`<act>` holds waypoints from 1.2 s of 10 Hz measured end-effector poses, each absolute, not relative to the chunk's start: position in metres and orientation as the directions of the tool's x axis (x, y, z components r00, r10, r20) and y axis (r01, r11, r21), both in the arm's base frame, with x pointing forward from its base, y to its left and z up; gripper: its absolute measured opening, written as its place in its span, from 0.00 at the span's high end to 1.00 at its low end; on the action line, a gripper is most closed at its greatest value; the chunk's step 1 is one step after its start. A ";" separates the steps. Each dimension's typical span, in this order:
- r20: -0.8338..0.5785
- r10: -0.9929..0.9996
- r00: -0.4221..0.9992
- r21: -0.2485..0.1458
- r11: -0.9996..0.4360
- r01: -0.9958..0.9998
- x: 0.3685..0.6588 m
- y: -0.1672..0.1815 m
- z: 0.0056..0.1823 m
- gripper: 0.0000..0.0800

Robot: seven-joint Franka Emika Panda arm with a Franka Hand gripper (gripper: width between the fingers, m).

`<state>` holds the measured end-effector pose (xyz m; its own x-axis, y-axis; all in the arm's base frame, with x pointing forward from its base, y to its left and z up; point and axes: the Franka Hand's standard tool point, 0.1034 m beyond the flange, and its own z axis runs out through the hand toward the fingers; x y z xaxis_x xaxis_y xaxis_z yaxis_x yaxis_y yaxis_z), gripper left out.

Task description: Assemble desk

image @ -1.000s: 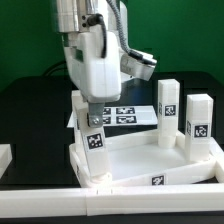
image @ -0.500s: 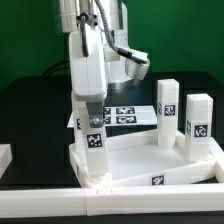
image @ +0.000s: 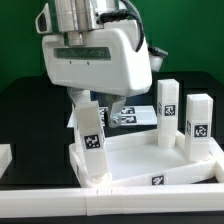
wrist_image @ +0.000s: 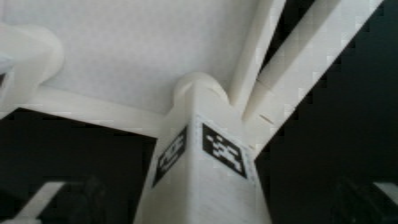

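The desk panel (image: pixel 140 160) lies flat with its raised rim up. Four square tagged legs stand in its corner sockets: two on the exterior view's left (image: pixel 91 135), one behind the other, and two on the right (image: pixel 168 112) (image: pixel 198 124). My gripper (image: pixel 90 100) hangs right above the near left leg, and its top shows below the big white hand. In the wrist view the leg (wrist_image: pixel 210 150) rises from its socket on the panel (wrist_image: pixel 143 50) between my gripper (wrist_image: pixel 214 208) fingers. The fingers (wrist_image: pixel 48 203) stand well apart from the leg's sides, so the gripper is open.
The marker board (image: pixel 128 117) lies behind the panel, partly hidden by the hand. A long white bar (image: pixel 110 205) runs along the front edge. A small white part (image: pixel 4 156) sits at the exterior view's far left. The table is black.
The hand has turned about its vertical axis above the near left leg and now shows its broad face. The leg stays in its socket.
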<state>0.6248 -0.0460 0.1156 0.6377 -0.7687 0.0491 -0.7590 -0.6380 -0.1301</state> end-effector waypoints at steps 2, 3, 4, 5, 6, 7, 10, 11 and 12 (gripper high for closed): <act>0.075 -0.617 0.783 -0.107 -0.786 -0.609 0.626 -0.047 0.117 0.19; 0.094 -0.411 0.907 -0.075 -0.911 -0.406 0.630 -0.046 0.123 0.19; 0.096 -0.354 0.930 -0.076 -0.935 -0.347 0.633 -0.045 0.125 0.19; 0.092 -0.401 0.911 -0.077 -0.915 -0.395 0.632 -0.045 0.124 0.20; 0.092 -0.399 0.912 -0.076 -0.916 -0.393 0.631 -0.046 0.124 0.20; 0.089 -0.436 0.896 -0.080 -0.899 -0.430 0.631 -0.045 0.124 0.41; 0.069 -0.622 0.780 -0.096 -0.783 -0.615 0.631 -0.047 0.123 0.64; 0.061 -0.693 0.718 -0.100 -0.720 -0.687 0.632 -0.047 0.122 0.64; 0.040 -0.821 0.569 -0.099 -0.570 -0.816 0.632 -0.049 0.122 0.64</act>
<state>0.6324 -0.0493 0.1221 0.5693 -0.8212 0.0399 -0.8156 -0.5702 -0.0988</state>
